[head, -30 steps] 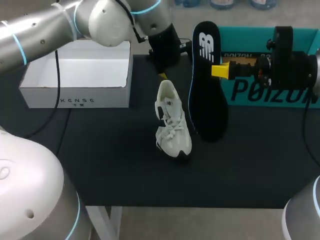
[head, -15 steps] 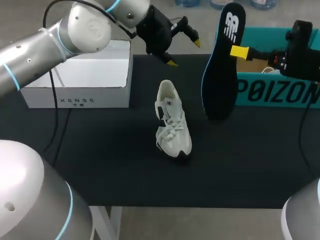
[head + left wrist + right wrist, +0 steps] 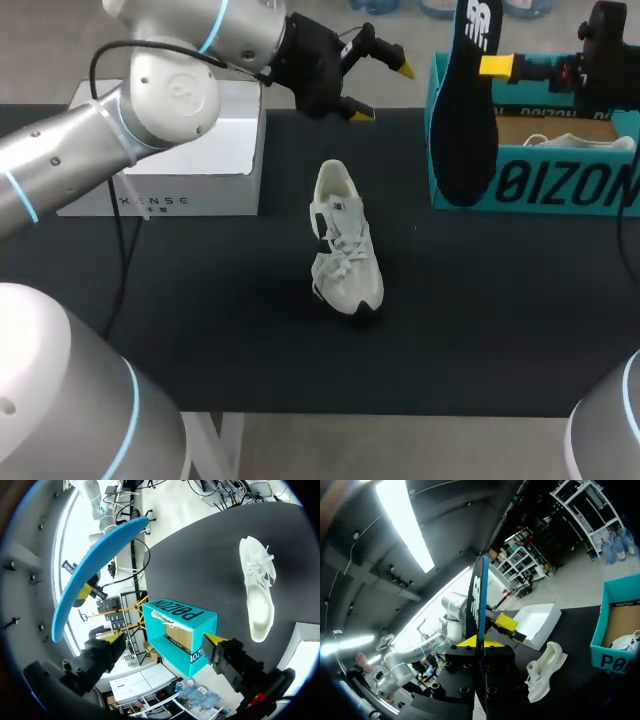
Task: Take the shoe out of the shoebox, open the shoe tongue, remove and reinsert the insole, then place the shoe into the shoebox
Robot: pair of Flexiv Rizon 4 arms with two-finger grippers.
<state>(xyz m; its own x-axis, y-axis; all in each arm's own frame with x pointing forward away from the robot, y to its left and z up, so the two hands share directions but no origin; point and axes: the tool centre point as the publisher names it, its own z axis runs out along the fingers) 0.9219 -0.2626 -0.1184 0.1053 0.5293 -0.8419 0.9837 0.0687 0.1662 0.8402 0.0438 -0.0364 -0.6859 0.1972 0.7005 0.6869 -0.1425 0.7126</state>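
Right now the right gripper (image 3: 492,67) has its fingers clamped on the upper part of the dark insole (image 3: 462,120), which hangs upright with its lower end in front of the teal shoebox's (image 3: 540,186) left corner. The left gripper's (image 3: 383,92) fingers are spread apart with nothing between them, held above the table's (image 3: 200,320) far edge beside the white box (image 3: 160,195). The white shoe (image 3: 345,240) lies mid-table, toe toward the near edge, well apart from both boxes, with bare black surface on every side.
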